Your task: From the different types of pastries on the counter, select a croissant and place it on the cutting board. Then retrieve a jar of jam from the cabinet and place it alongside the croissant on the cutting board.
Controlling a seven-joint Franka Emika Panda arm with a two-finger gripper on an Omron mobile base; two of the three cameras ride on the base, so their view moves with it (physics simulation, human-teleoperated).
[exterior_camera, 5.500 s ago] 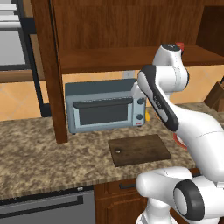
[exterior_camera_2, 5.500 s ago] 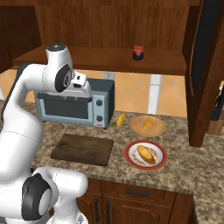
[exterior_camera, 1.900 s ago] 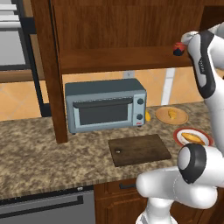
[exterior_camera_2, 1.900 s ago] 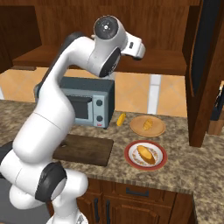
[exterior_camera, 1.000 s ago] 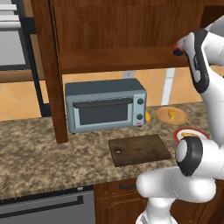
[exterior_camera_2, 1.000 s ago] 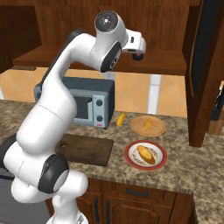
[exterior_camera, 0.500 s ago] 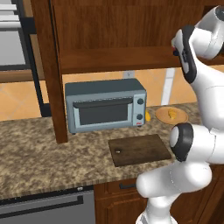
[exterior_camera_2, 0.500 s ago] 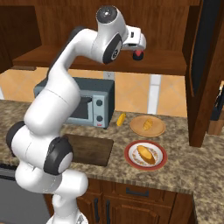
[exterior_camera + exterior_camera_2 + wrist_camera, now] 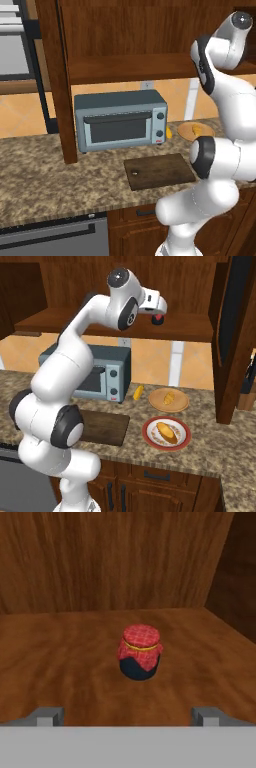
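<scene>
Gripper wide open facing jam jar on cabinet shelf.

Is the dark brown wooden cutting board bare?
Yes, the dark brown wooden cutting board carries nothing, and no pastry lies on it.

Glossy white rounded arm segments joined by dark grey joints.

The jar of jam stands upright on the shelf of the dark wooden cabinet, its body dark and its top a red checked cover tied with a yellow band. The cutting board lies flat and bare on the speckled desk, hole near its left corner. The croissant lies on a plate, apart from the board.
</scene>
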